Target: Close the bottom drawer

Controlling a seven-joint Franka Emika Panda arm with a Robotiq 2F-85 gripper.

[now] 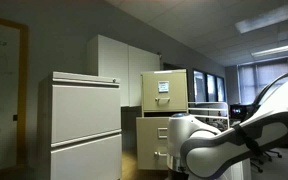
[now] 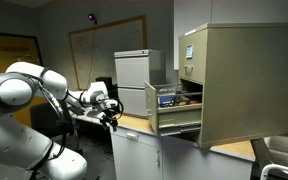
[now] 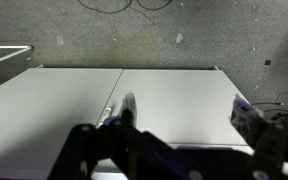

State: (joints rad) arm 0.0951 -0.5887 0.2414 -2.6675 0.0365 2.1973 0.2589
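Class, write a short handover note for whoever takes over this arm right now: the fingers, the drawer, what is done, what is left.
Gripper: fingers look spread in the wrist view and hold nothing. It hangs in the air, apart from the tan cabinet.
Bottom drawer: pulled out, with its contents showing.
Done: nothing that shows; the gripper is not touching the drawer.
Left: probably bring the gripper to the drawer front, then push until it sits flush.
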